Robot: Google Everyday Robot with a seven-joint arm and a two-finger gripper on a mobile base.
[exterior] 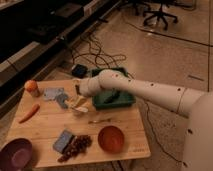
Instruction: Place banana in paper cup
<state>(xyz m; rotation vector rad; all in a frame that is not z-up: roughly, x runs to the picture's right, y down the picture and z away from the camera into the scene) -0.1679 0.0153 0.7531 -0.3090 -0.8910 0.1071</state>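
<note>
Camera view check: where is the small pale yellow curved banana (74, 102)?

— On the light wooden table (125, 130), left of centre. It touches the short cream-white paper cup (82, 107), and the two blur into one pale cluster, so I cannot tell whether it is in the cup or beside it.

— And the gripper (80, 91)?

— Right over that cluster, at the end of the white arm (150, 92) that reaches in from the right. I cannot tell whether it is spread or pinching anything.

— What crowds the spot?

— A grey-blue crumpled cloth (54, 93) lies just to the left and a dark green plastic tray (122, 101) just to the right, partly under the arm. A thin utensil (100, 120) is close in front. The slim orange carrot (29, 113) lies further left. Toward the front edge are the orange-red bowl (111, 138), a blue sponge (63, 141) beside dark grapes (76, 146), and the purple bowl (16, 152) at the corner.
</note>
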